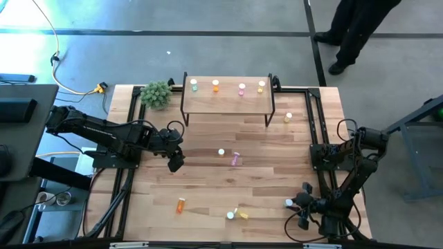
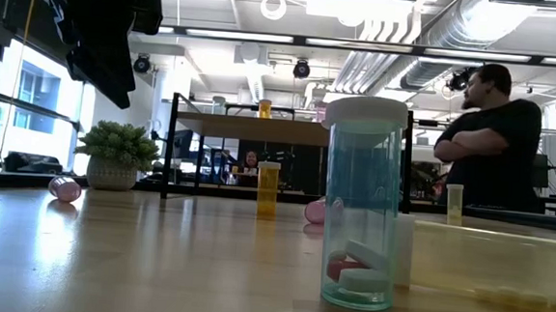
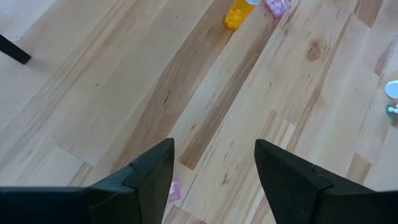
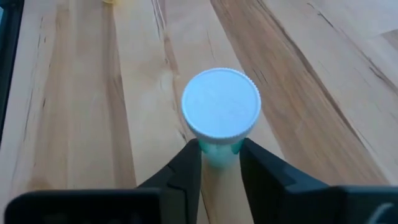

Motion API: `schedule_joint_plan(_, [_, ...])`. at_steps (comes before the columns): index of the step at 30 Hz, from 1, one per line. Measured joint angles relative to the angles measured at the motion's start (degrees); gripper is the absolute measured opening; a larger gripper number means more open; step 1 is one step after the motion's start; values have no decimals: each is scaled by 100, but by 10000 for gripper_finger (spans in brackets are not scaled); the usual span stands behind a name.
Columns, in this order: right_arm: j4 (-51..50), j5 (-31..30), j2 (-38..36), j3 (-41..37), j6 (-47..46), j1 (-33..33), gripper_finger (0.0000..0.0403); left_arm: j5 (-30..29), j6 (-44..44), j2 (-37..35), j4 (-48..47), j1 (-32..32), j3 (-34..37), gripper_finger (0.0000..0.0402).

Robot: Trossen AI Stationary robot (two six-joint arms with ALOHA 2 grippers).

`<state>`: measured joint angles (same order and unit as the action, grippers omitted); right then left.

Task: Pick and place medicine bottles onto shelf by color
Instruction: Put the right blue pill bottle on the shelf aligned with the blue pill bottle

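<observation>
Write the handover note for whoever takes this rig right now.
Right gripper: at the near right corner, shut on an upright green bottle with a white cap, standing on the table.
Left gripper: open, empty, hovering over mid-table, left of centre.
Done: four bottles stand in a row on the shelf.
Left: the gripped green bottle; a yellow bottle on the table by the shelf's right legs; an upright bottle and a lying pink bottle mid-table; an orange bottle lying at the near edge; two more, one of them yellow, at the near edge's middle.
</observation>
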<state>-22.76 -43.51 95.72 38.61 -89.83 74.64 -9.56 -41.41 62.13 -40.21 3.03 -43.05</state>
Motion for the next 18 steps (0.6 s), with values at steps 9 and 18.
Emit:
schedule_joint_plan(9, [94, -1, -4, 0, -10, -110, 81, 0, 0, 0, 0, 0, 0, 213])
schedule_joint_plan(18, [111, -4, -4, 0, -10, -112, 80, 0, 2, 0, 0, 0, 0, 213])
